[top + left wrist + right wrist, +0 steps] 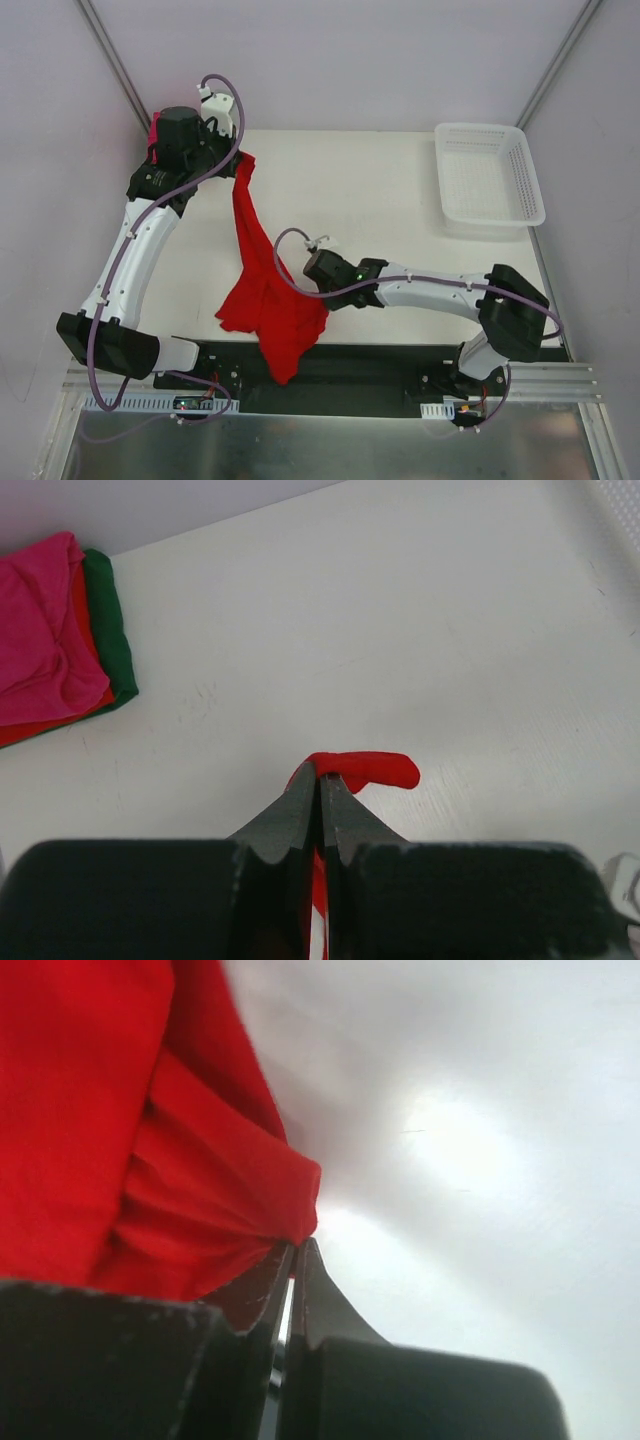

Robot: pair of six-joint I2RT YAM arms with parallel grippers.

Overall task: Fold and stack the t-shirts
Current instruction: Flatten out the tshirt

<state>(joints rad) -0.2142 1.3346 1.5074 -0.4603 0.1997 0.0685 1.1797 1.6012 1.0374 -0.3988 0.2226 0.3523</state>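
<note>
Red t-shirt (268, 305) stretches lengthwise from far left toward near side.

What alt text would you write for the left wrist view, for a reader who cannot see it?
The left gripper is shut on a fold of the bright red t-shirt, seen close up from behind. Beyond it lies the white table, with a folded stack of pink, red and green t-shirts at the upper left.
</note>
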